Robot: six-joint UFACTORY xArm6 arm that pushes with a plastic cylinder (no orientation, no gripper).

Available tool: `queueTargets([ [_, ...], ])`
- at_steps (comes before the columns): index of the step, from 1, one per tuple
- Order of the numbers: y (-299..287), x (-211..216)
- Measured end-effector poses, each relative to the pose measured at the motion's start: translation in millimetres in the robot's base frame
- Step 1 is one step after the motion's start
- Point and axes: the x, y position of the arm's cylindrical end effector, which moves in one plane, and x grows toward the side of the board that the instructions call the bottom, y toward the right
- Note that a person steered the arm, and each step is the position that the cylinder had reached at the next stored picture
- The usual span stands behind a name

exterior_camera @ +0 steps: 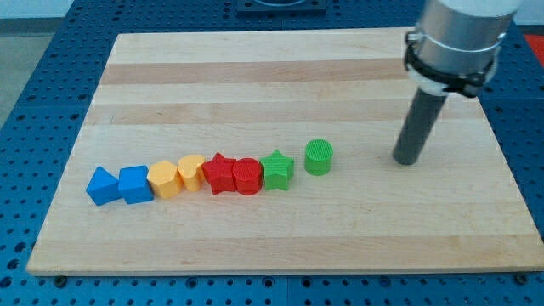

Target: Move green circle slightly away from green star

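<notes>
The green circle (pixel 319 157) stands on the wooden board (pixel 289 76), a small gap to the right of the green star (pixel 277 170). My tip (pixel 406 160) rests on the board well to the right of the green circle, at about the same height in the view, with bare board between them. The rod rises to the arm at the view's top right.
A row of blocks runs left from the green star: red circle (pixel 247 177), red star (pixel 219 172), yellow heart (pixel 191 171), yellow hexagon (pixel 163 179), blue cube (pixel 134 184), blue triangle (pixel 102 186). They touch one another. A blue perforated table surrounds the board.
</notes>
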Motion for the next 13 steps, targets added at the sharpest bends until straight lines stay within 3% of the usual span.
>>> queueTargets([
  [4, -118, 6],
  [6, -120, 8],
  [7, -91, -1],
  [8, -54, -54],
  [9, -86, -92],
  [10, -177, -84],
  [11, -214, -63],
  [13, -212, -33],
])
